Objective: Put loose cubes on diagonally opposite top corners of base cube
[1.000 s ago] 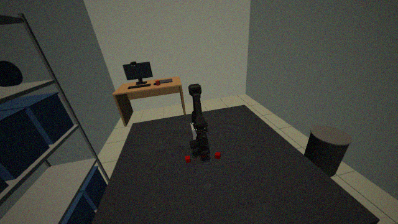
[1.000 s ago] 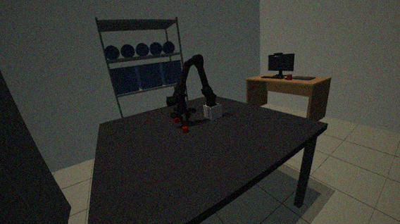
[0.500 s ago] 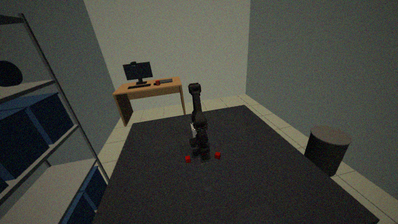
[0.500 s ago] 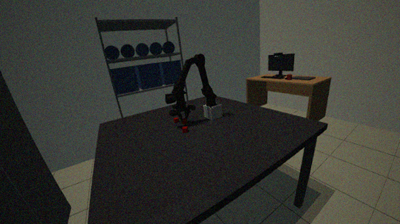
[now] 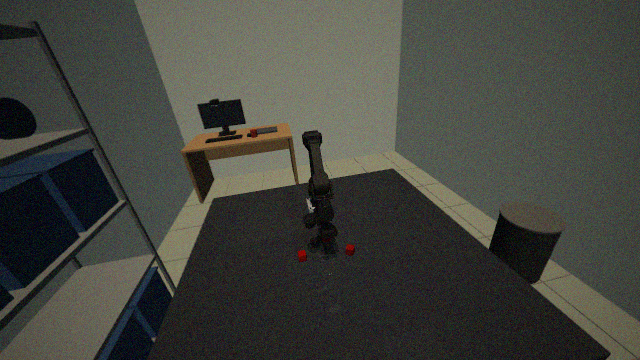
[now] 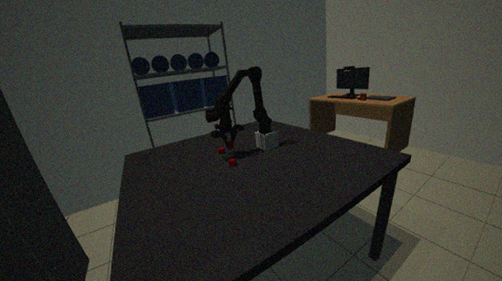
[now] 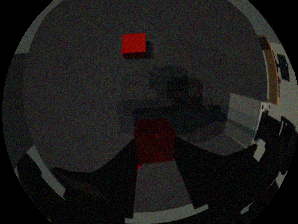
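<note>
My gripper (image 5: 326,242) (image 6: 230,142) (image 7: 153,141) is shut on a red cube (image 5: 326,240) (image 6: 230,145) (image 7: 155,135). The fingers hold the cube from two sides, a little above the table. A second red cube (image 5: 302,256) (image 6: 220,150) (image 7: 134,44) stands on the table, left of the gripper in the top view. A third red cube (image 5: 350,250) (image 6: 232,162) stands on the table to the gripper's right there. In the wrist view a red sliver shows beside the left finger. All three look alike; which one is the fixed base I cannot tell.
The dark table (image 5: 320,310) (image 6: 194,198) carries the arm's pale base block (image 6: 267,140) (image 7: 242,116), behind the cubes in the top view. A shelf rack (image 5: 107,172) (image 6: 133,76), a desk (image 5: 250,145) (image 6: 359,108) and a dark bin (image 5: 525,250) stand off the table.
</note>
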Tool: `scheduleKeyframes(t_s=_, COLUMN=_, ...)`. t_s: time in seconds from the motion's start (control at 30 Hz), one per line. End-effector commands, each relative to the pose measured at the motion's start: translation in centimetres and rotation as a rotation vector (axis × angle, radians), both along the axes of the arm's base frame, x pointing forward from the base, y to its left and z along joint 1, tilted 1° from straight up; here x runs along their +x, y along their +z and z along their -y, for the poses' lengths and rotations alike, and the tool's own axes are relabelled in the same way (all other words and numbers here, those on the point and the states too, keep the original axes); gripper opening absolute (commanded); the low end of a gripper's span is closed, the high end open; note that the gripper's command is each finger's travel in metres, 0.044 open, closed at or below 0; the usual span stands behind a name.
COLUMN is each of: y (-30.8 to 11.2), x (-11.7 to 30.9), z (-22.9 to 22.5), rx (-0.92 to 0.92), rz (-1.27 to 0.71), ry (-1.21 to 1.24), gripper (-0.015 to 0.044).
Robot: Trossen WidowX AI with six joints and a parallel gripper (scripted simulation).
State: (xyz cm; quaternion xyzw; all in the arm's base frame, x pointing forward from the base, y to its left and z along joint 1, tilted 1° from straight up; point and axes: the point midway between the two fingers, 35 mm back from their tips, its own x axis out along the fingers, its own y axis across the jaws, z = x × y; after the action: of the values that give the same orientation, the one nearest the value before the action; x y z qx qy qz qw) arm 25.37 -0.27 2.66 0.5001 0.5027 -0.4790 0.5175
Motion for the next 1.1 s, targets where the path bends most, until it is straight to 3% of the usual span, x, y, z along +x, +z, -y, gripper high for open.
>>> scheduleKeyframes(t_s=0.0, y=1.8, x=0.0, z=0.0, rx=-0.003, rz=0.013, ry=-0.004, gripper=0.0105)
scheduleKeyframes(t_s=0.43, y=4.1, x=-0.5, z=-0.1, rx=-0.004, rz=0.013, ry=0.024, gripper=0.0105)
scheduleKeyframes(t_s=1.07, y=2.2, x=1.1, z=-4.3, rx=-0.034, rz=0.019, ry=0.837, gripper=0.0105)
